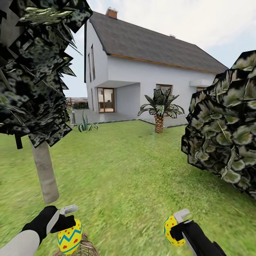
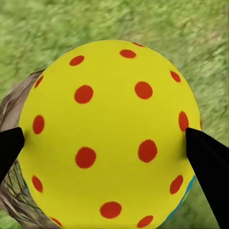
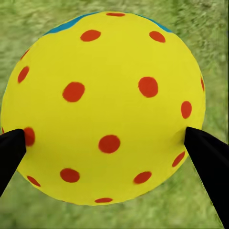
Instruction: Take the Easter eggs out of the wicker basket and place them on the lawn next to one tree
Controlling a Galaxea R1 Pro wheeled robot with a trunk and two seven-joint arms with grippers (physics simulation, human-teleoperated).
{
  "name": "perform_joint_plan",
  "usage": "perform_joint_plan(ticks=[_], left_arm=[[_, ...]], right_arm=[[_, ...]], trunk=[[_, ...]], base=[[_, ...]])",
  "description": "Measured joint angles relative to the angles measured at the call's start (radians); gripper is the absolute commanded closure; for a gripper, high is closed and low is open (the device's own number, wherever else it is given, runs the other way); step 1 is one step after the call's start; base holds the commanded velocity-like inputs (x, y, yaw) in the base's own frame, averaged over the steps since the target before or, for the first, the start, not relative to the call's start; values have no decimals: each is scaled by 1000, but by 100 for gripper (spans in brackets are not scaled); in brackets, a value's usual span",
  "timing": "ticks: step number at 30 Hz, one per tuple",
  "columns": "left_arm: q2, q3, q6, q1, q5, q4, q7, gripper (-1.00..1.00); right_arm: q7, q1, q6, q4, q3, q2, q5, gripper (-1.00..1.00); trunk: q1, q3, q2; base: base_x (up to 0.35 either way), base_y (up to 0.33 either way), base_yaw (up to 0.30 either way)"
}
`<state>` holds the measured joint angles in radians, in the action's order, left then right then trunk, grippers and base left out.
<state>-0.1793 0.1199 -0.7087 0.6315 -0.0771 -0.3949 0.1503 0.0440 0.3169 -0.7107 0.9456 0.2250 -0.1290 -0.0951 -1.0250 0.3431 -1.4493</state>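
Observation:
My left gripper [image 1: 69,227] is shut on a yellow Easter egg [image 1: 69,236] with red dots and a blue zigzag, held just above the rim of the wicker basket [image 1: 84,249] at the bottom edge of the head view. In the left wrist view that egg [image 2: 109,133] sits between the black fingers [image 2: 207,157], with wicker [image 2: 12,105] behind it. My right gripper [image 1: 175,227] is shut on a second egg [image 1: 171,231] over the lawn [image 1: 124,177]; the right wrist view shows this egg [image 3: 102,107] up close. The tree's pale trunk [image 1: 44,170] stands just ahead on the left. The third egg is hidden.
A large dark leafy bush [image 1: 225,138] crowds the right side. A short palm [image 1: 159,110] and a spiky plant [image 1: 85,125] stand before the white house [image 1: 142,67] and its grey patio [image 1: 106,116]. Open grass lies between tree and bush.

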Motion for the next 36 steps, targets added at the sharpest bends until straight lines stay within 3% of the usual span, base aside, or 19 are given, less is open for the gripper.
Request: perform_joint_plan(ticks=[16,36], left_arm=[[17,-3,4,0,0,9,-3,100],[24,-2,4,0,-1,9,-3,100]], right_arm=[[-4,0,1,8,-1,-4,1,100],[-7,0,4,4,3,1,-11,100]], trunk=[[0,0,0],[0,0,0]], base=[[0,-289,1],[0,-324,276]])
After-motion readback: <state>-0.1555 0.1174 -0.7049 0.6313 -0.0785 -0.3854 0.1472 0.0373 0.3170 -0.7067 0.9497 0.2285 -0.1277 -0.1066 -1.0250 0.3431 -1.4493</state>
